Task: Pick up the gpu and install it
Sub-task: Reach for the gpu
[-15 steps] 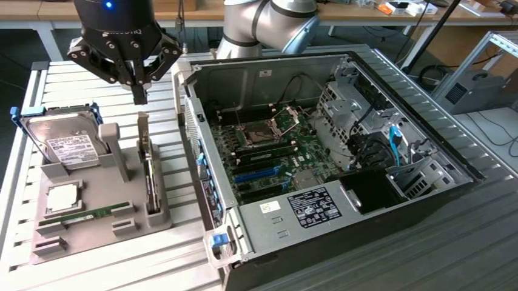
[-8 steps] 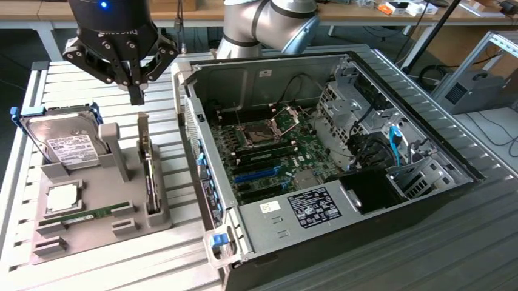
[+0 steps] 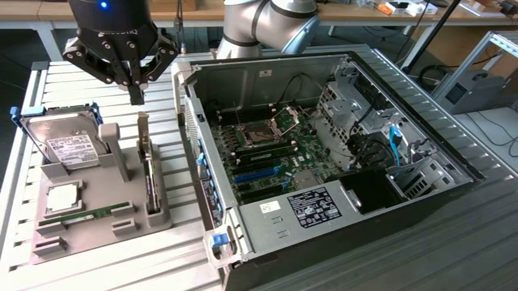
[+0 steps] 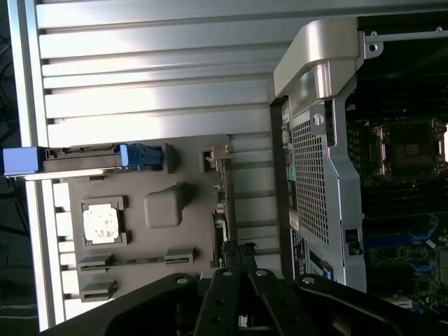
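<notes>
A slatted metal table is seen carrying everything. On it, toward the exterior view's right, an open computer case is laid on its side, with the motherboard exposed and its blue slots left free. The 1 arm is reached across from behind the case.

Toward the exterior view's left a grey holder is set. A hard drive in a blue frame is propped in it, and the gpu is stood on edge in a slot along the side nearest the case. From the wrist, the gpu is seen as a thin dark strip near the case wall.

The gripper is hung above the far end of the card, apart from it, with its 2 fingers pressed together and nothing held. The card is not yet lifted. A processor chip and a green RAM stick are laid flat in the holder.

With the fingers shut, a descent would likely strike the card's top edge rather than straddle it, and the card could be jammed or tipped. Since the card is thin and upright, an off-centre pinch could let it swing or slip. Little room is left beside the case wall, so a finger could be caught there. At the case, the bracket could be snagged, or the connector set askew to its slot.
</notes>
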You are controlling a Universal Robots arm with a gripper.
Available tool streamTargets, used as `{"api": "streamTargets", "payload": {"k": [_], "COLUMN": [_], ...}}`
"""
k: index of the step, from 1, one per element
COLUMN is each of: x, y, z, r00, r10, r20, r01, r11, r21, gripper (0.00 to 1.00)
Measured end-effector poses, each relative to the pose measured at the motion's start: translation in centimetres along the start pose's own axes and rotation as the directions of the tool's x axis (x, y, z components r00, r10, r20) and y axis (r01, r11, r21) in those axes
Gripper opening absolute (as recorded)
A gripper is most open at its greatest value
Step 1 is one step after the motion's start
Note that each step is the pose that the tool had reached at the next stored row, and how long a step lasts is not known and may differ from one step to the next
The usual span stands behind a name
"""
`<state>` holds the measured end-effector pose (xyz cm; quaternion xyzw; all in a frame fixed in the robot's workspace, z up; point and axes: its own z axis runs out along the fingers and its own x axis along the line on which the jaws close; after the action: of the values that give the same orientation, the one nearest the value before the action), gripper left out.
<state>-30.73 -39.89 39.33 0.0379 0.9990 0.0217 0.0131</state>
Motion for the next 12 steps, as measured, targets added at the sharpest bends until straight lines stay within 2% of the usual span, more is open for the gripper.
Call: {"api": "streamTargets", "payload": {"k": [6,12], "x": [0.0,0.3], "y": [-0.34,-1.49], "z": [-0.02,-0.08], "r00": [1.0000,1.0000], "r10": [0.000,0.000], "r20": [0.0000,-0.0001], "r01": [0.000,0.000], "r11": [1.0000,1.0000], "r21": [0.0000,-0.0003], "gripper": [0.11,0.11]}}
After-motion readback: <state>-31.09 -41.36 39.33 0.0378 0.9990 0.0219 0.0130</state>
